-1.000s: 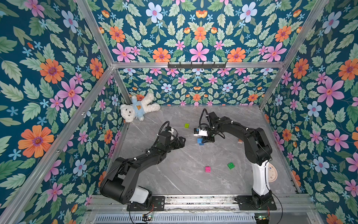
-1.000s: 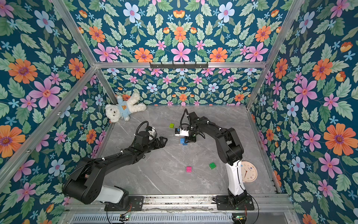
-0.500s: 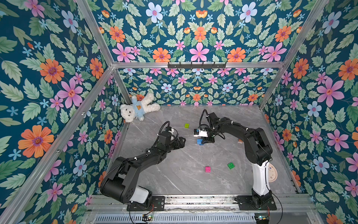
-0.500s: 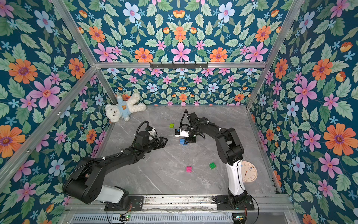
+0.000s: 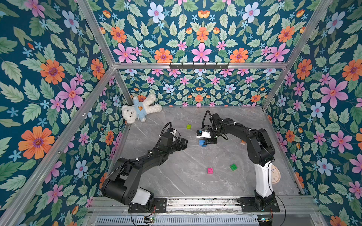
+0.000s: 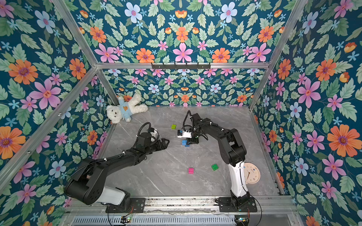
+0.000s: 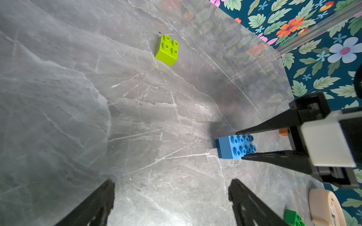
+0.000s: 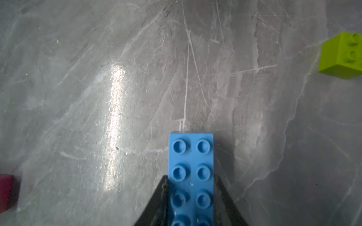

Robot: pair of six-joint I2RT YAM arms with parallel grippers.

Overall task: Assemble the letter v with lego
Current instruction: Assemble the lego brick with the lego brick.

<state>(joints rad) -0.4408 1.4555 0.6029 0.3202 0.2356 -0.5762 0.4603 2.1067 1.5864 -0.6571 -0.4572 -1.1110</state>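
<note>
My right gripper (image 8: 191,177) is shut on the long light-blue lego brick (image 8: 191,156), gripping its long sides low over the grey table; the brick (image 5: 201,142) shows mid-table in both top views. My left gripper (image 7: 171,184) stands open and empty a short way left of it, seen in a top view (image 5: 184,143). A lime brick (image 5: 188,126) lies behind them. A pink brick (image 5: 210,170) and a green brick (image 5: 233,167) lie nearer the front. An orange brick (image 5: 243,142) sits behind the right arm. The bricks lie singly; the letter v is out of view.
A white teddy bear (image 5: 140,110) lies in the back left corner. A round beige clock (image 6: 251,173) lies flat by the right arm's base. Flowered walls with metal posts close in the table on three sides.
</note>
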